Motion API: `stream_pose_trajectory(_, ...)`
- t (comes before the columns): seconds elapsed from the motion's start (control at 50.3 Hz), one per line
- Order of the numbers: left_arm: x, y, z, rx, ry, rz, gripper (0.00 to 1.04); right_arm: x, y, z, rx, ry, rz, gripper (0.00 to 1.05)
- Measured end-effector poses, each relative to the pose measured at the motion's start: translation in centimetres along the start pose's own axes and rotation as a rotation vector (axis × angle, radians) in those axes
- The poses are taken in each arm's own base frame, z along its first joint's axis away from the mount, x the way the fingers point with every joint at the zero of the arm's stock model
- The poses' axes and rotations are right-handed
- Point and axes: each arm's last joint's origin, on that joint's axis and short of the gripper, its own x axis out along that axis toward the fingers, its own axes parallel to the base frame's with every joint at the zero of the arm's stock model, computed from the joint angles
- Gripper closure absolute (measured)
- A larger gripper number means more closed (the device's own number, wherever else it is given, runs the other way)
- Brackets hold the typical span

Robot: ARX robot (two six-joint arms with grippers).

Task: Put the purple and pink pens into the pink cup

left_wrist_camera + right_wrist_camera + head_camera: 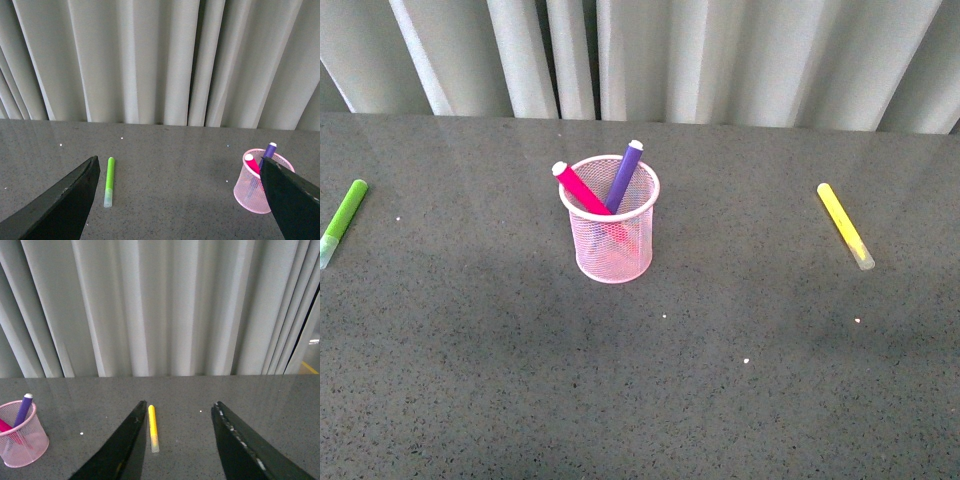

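Observation:
The pink cup [613, 228] stands upright in the middle of the grey table. Inside it lean the pink pen [578, 187] and the purple pen [624, 176], their ends sticking out above the rim. No arm shows in the front view. In the left wrist view the cup [252, 189] with both pens sits partly behind one finger, and my left gripper [180, 162] is open and empty. My right gripper [179, 404] is open too, holding nothing, with the cup [22, 442] far off to one side and the purple pen [23, 410] showing in it.
A lime-green marker [342, 221] lies near the table's left edge. A yellow marker [845, 225] lies to the right of the cup. Pale curtains [650, 55] hang along the table's far edge.

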Motion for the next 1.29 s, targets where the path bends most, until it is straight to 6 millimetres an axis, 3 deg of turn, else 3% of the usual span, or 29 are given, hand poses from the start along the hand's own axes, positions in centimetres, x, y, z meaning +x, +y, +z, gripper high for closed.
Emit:
stream_pose_trajectory(0.159, 0.0, 0.0, 0.0, 0.0, 0.0, 0.0, 0.07, 0.0, 0.0, 0.01, 0.0, 0.0, 0.0, 0.28)
stream_pose_trajectory(0.318, 0.0, 0.0, 0.0, 0.0, 0.0, 0.0, 0.07, 0.0, 0.0, 0.0, 0.002, 0.0, 0.0, 0.05)
stream_pose_trajectory(1.291, 0.0, 0.0, 0.0, 0.0, 0.0, 0.0, 0.07, 0.0, 0.0, 0.0, 0.002, 0.0, 0.0, 0.07)
